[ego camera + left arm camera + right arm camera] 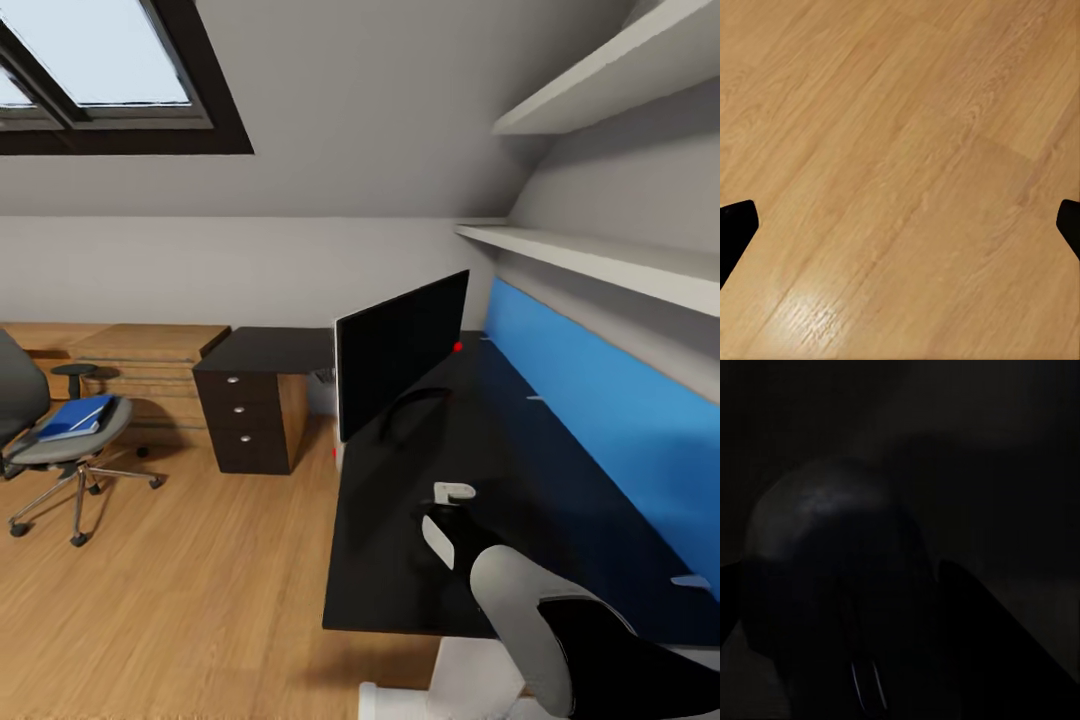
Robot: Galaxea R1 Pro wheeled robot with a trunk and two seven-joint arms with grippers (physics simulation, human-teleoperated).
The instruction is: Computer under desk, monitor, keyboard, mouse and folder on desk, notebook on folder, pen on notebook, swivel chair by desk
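Nearest us, our right claw [447, 515] sits low on the black worktop [400, 590], over a dark rounded mouse [832, 600]; whether it grips, we cannot tell. The mouse looks light and slick, so we'd pinch its flanks. Beyond stands the monitor [400, 345]. Farthest, the folder [75, 417] lies on the swivel chair [60, 440]. Our left claw [900, 225] gapes wide above the floor [900, 150].

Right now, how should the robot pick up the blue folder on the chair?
Pinch the bright blue flat folder by its white-edged long side, coming from above and in front. It lies flat on the grey padded swivel chair, whose backrest probably blocks the far side.
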